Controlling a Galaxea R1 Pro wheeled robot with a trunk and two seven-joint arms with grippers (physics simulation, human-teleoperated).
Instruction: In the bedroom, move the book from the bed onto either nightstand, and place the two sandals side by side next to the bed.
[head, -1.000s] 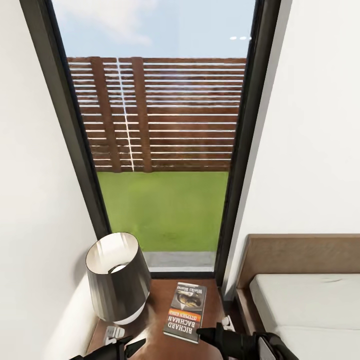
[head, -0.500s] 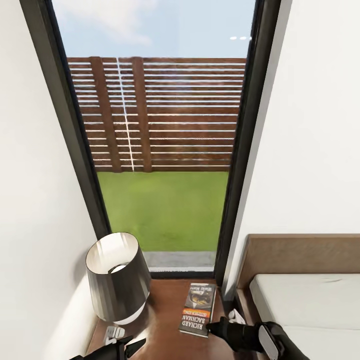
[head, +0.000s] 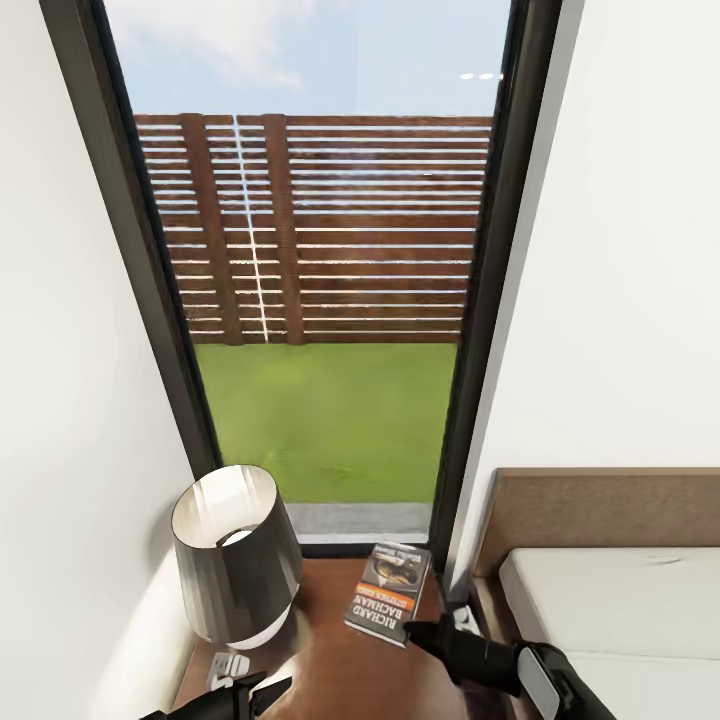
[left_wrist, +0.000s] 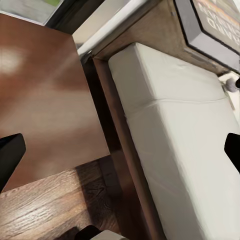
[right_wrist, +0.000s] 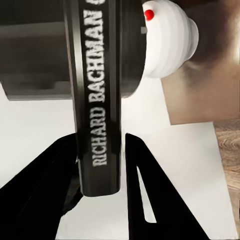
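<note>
Book (head: 388, 593): one, tilted above the nightstand (head: 330, 650) near its edge by the bed (head: 610, 610). Right gripper (head: 412, 634) pinches its spine. One lamp (head: 235, 555) fills the other side. Left gripper (head: 262, 688) fingers are apart.

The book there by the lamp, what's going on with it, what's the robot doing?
The right gripper is pinching the book by its near edge; the right wrist view shows its fingers closed on either side of the spine. It holds the book over the dark wooden nightstand, beside the lamp and next to the bed. Whether the book rests on the top yet is unclear. The left gripper sits low by the lamp, open and empty.
</note>
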